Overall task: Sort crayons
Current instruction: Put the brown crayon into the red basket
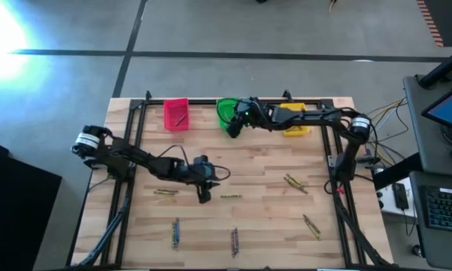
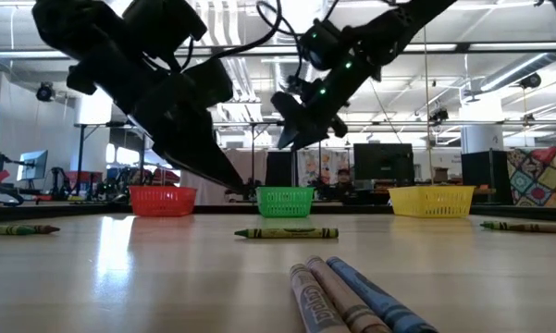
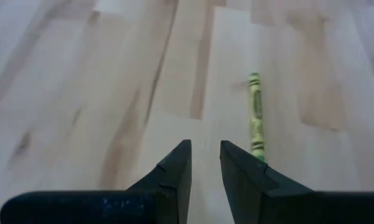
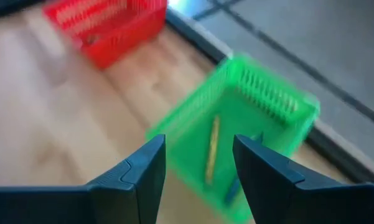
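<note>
**Dropping Into the Green Bin**

Left of the green bin [image 1: 227, 111], well toward the table's middle, our left gripper [image 1: 204, 194] hangs low with jaws narrowly parted and empty; a green crayon [image 3: 256, 114] lies just beside its tips. To pick cleanly, we should shift sideways until the fingers straddle it. Above the green bin, our right gripper [image 4: 196, 174] tilts downward on an outstretched arm, jaws apart, holding nothing; a yellowish crayon [image 4: 212, 150] shows inside the bin. Other crayons [image 1: 295, 182] lie scattered nearer the front edge.
</note>
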